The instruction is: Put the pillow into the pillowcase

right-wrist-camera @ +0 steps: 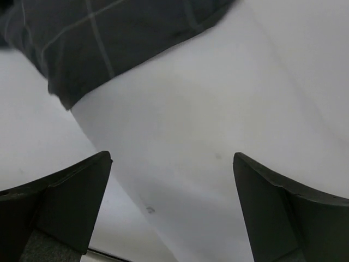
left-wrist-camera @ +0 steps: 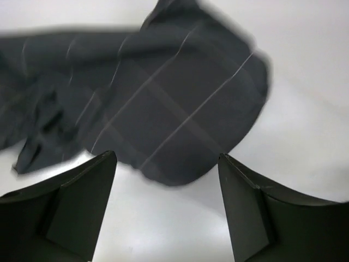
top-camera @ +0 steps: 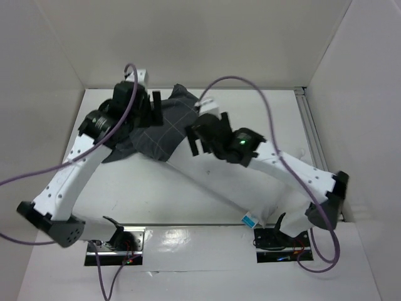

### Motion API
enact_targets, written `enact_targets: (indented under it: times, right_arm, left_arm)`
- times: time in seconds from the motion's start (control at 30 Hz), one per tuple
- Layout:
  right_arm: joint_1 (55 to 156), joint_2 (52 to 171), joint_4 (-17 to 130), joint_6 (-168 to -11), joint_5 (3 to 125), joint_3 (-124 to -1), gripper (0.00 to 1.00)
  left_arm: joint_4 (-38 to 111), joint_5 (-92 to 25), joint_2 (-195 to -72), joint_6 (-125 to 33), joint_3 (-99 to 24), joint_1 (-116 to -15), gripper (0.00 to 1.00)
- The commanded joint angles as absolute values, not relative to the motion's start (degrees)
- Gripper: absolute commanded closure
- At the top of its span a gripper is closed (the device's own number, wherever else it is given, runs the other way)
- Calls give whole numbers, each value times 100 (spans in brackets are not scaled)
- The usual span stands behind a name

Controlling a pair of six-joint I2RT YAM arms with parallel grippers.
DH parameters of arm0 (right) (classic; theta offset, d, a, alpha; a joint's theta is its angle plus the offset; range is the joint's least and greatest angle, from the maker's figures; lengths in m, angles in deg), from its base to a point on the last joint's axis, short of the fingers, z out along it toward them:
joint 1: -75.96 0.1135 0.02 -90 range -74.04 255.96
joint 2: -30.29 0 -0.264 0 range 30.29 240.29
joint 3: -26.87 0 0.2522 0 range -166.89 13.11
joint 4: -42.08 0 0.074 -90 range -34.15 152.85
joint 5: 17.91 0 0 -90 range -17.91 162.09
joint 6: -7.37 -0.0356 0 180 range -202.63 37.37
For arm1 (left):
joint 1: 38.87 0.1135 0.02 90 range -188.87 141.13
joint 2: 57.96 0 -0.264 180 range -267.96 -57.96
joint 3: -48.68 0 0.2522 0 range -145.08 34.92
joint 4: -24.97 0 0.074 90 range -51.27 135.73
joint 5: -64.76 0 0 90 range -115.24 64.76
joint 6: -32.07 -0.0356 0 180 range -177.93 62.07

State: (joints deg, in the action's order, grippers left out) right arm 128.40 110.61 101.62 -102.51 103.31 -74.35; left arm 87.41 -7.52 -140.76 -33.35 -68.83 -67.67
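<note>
Left end effector [left-wrist-camera: 166,210] and right end effector [right-wrist-camera: 172,210] gaped empty; the unheld limp charcoal checked pillowcase [top-camera: 164,130] might slip off the puffy white pillow [top-camera: 210,183].

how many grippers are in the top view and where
2. The left gripper hangs over the left part of the pillowcase. The right gripper hangs to its right, over the pillow, near the pillowcase's edge. Both are open and empty. None seems hidden.
</note>
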Motion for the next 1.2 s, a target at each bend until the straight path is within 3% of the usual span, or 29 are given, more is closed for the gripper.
enact_targets:
  times: [0.0,0.2,0.27,0.3,0.33,0.37,0.4,0.47,0.53,0.6,0.97,1.07,1.13,1.17]
  right_arm:
    - [13614,11852,10401,-9968,10953,-7584,0]
    - [13520,12371,9470,-9793,10374,-6830,0]
    - [13239,12442,9198,-9722,10075,-6766,12]
    - [13143,12442,9119,-9626,9952,-6697,25]
    - [12950,12442,9066,-9573,9647,-6696,70]
    - [12870,12442,8987,-9520,9504,-6696,88]
    - [12687,12303,8934,-9389,9138,-6757,100]
    - [12475,12153,8793,-9230,8644,-6758,100]
    - [12151,12021,8793,-9081,8083,-6819,100]
    - [11965,11933,8793,-9028,7817,-6889,100]
    - [11428,11827,8960,-8904,7191,-7126,100]
    - [11314,11827,9030,-8852,7139,-7127,100]
    - [11253,11827,9091,-8852,7139,-7188,100]
    - [11252,11827,9091,-8852,7139,-7188,100]
  left_arm:
    - [8506,-194,-13444,-2885,-5100,-6805,15]
    - [7847,-651,-12126,-2121,-2622,-6858,19]
    - [7714,-852,-11949,-2049,-2214,-6910,23]
    - [7600,-950,-11878,-1988,-1838,-6911,26]
    - [7303,-1046,-11817,-1988,-1669,-6989,29]
    - [7161,-1204,-11755,-1988,-1537,-7042,33]
    - [6864,-1293,-11755,-1988,-1310,-7095,36]
    - [6633,-1425,-11877,-2040,-1228,-7156,33]
    - [6632,-1373,-12122,-1971,-1315,-7157,21]
    - [6528,-1085,-12551,-1918,-1421,-7157,17]
    - [5500,7,-13951,-1952,-2054,-6973,39]
    - [5323,-177,-14109,-2119,-2185,-6841,38]
    - [5060,-378,-14189,-2215,-2186,-6736,31]
    - [4990,-440,-14259,-2268,-2238,-6578,22]
